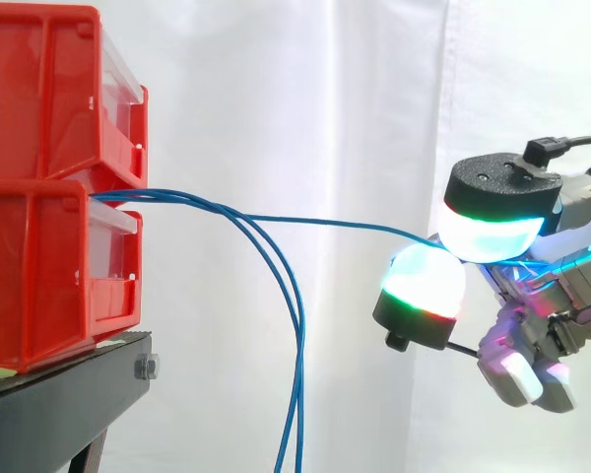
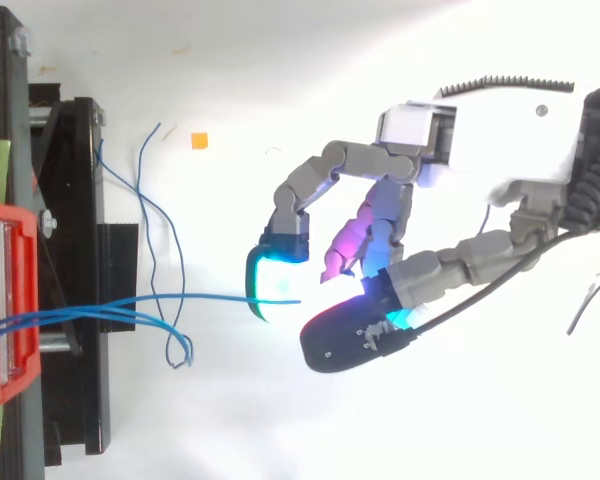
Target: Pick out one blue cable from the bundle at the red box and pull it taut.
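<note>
Starting at the left of the side view, the red bins (image 1: 49,266) sit stacked on the black stand (image 1: 69,404), and a bundle of blue strands comes out from between them. Most of these, the loose cables (image 1: 297,325), droop away and hang well below the stand's edge. One blue cable (image 1: 325,221) parts from the rest and runs rightward in a shallow arc before the white curtain (image 1: 355,99), not quite straight. Over on the right the hand (image 2: 510,135) has it: the cable's far end is pinched between glowing pads (image 1: 488,235), a cyan one above and a white-and-green one below, pressed together, with the other fingers curled underneath.
</note>
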